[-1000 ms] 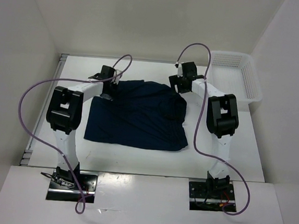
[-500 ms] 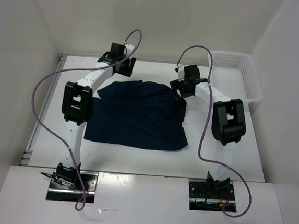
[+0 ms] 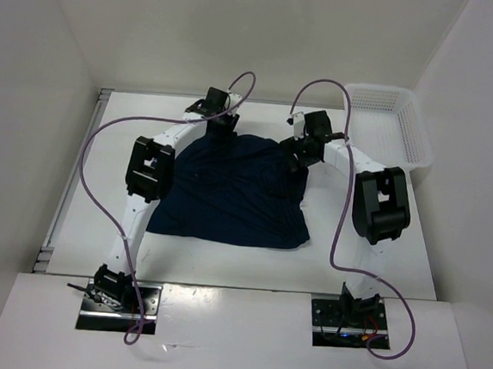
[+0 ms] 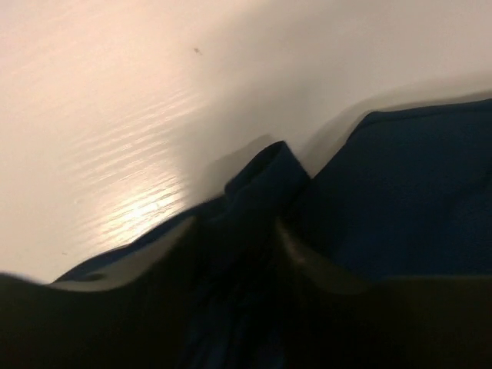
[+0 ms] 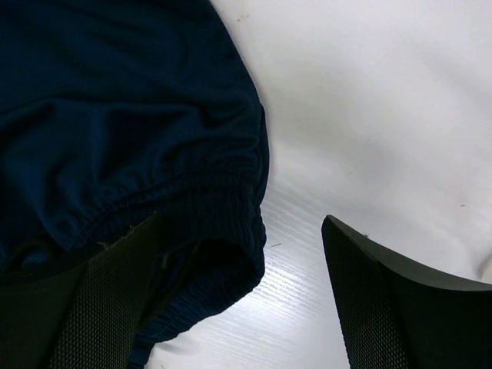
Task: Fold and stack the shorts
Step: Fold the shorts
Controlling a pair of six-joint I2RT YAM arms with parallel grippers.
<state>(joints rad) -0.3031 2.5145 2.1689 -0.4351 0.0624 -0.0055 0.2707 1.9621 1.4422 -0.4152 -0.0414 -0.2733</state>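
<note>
White walls close in a pale tabletop (image 3: 378, 256), and the fold looks barely begun: the shorts (image 3: 228, 202) lie open and rumpled at its middle. At about 11 o'clock of the cloth the left gripper (image 3: 221, 124) hangs over the far edge. Its wrist view is blurred, with a ridge of navy fabric rising between the fingers, so I cannot tell whether it pinches that ridge. At about 1 o'clock the right gripper (image 3: 304, 152) stands spread wide, the gathered waistband against its left finger and bare tabletop under the other. Next, I judge, both must clamp the far edge and draw it evenly toward 6 o'clock. A white mesh basket (image 3: 389, 119) sits apart at 2 o'clock.
</note>
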